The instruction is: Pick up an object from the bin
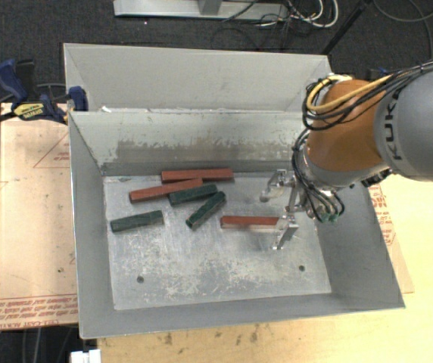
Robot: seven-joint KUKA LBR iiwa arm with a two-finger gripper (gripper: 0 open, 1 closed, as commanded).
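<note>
The bare floor of the grey metal bin [201, 278] comes nearest. Further in, at the right, the arm's pincer [280, 212] sits low with its fingers apart. The right end of a short red bar [245, 221], lying flat, appears to sit between them. This looks like the grasping step. Next, the fingers need to close squarely on that end and then lift. Beyond, to the left, lie three dark green bars [206, 210] and two more red bars [197, 175] near the back wall.

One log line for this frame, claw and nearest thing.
claw: open, low at right of bin | nearest: lone red bar, flat on floor, right end at claw | elsewhere: red and green bars clustered left-centre
</note>
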